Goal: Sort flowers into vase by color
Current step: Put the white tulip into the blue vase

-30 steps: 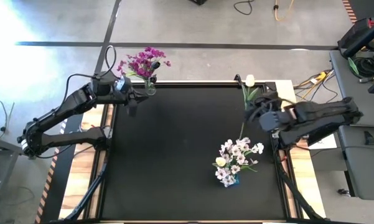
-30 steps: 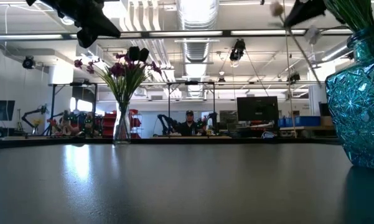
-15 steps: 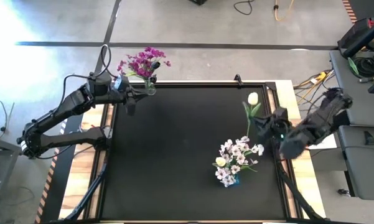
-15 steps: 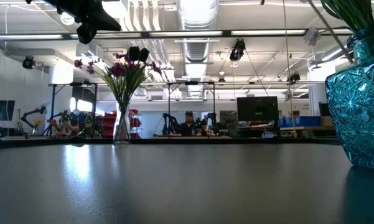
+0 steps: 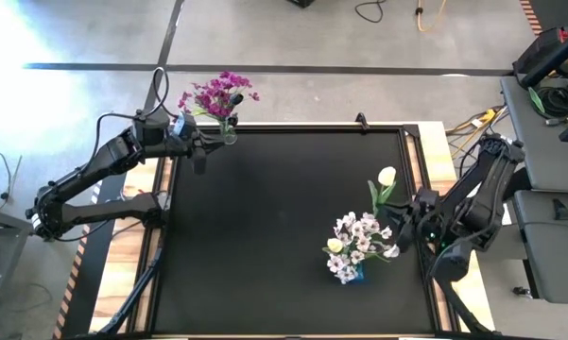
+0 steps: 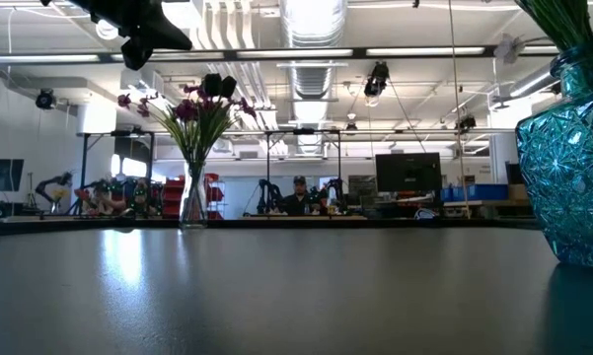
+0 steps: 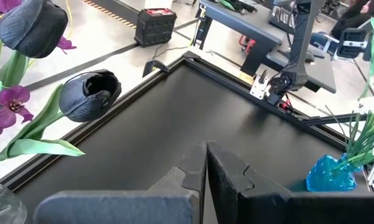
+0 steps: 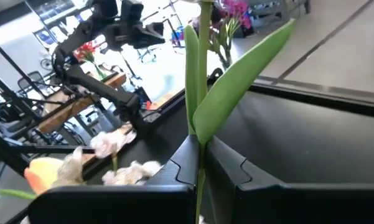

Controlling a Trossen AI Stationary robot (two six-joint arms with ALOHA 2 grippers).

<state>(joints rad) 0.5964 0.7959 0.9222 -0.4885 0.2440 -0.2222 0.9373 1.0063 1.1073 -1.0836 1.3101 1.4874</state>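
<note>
A cream-white tulip (image 5: 387, 176) on a green stem with long leaves (image 8: 236, 81) is in my right gripper (image 5: 403, 225), which is shut on it just right of the blue glass vase (image 5: 352, 275). That vase holds white blossoms (image 5: 362, 234). At the far left corner a clear vase (image 5: 228, 136) holds magenta-purple flowers (image 5: 215, 94) and dark buds (image 7: 90, 94). My left gripper (image 5: 200, 159) hangs shut beside the clear vase, with nothing in it. My right gripper pinches the tulip's green stem (image 8: 201, 134) between its two fingers, just below where the leaves branch off. The fingers come nearly level from the table's right side and lie across the stem. The tulip is lifted clear, its bud leaning toward the far edge.
The black mat (image 5: 284, 217) lies bare between the two vases. A raised frame (image 5: 412, 156) runs along the table's edges. In the low view the blue vase (image 6: 570, 168) stands close at the right, and the clear vase (image 6: 192, 197) is far off.
My right gripper has swung from the far right corner toward the near edge, turning as it went, and has carried the tulip clear of the table to beside the white blossoms. It has stayed shut on the stem.
</note>
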